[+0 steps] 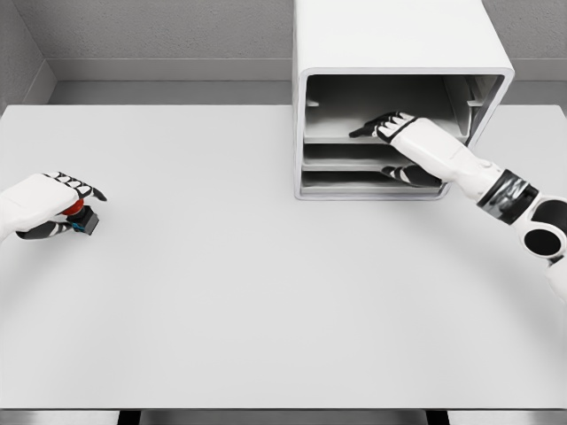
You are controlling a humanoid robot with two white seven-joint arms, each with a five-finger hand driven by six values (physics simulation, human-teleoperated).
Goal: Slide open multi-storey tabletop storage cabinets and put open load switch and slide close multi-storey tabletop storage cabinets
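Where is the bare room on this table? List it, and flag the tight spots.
Free: the broad table stretch between the left hand, open around the load switch at the left edge, and the cabinet; also the whole front strip below both arms. Crowded: the cabinet's open front, where the right hand reaches in over the shelves.

I count one storage cabinet [400,53] on my table [266,292], standing at the far side, right of the middle. Inside its open front I can make out three drawer levels, stacked one above another. There is one load switch [81,217], at the left edge. Two hands of mine show: my left hand [44,205] at the left, my right hand [416,142] at the cabinet. One table in all.
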